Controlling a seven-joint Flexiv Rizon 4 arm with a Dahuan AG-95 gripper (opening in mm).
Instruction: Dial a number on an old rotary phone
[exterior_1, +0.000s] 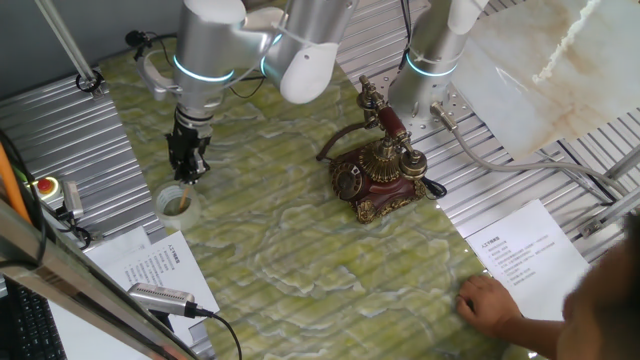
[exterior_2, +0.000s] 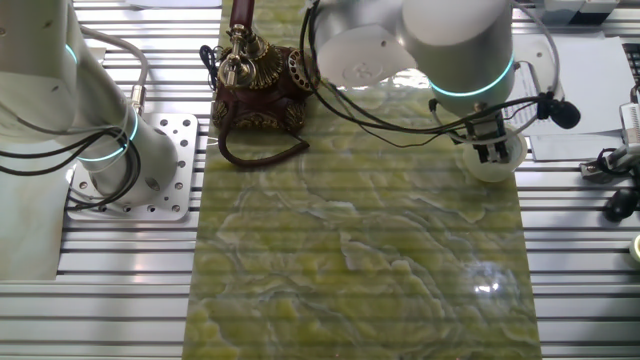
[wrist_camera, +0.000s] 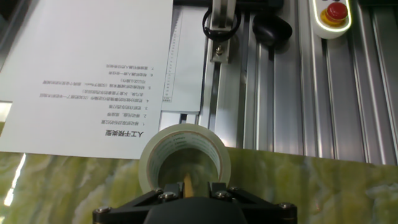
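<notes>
Right now the gripper (exterior_1: 187, 170) hangs over a tape roll (exterior_1: 176, 203) holding a little stick, far from the old rotary phone (exterior_1: 378, 170) across the tabletop (exterior_1: 300, 260), so it must go to the dial next.

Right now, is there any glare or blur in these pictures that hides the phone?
The other fixed view: a bright glare spot on the green mat, far from the rotary phone, whose top is cropped. One fixed view: the phone is sharp and evenly lit. Hand view: no phone.
</notes>
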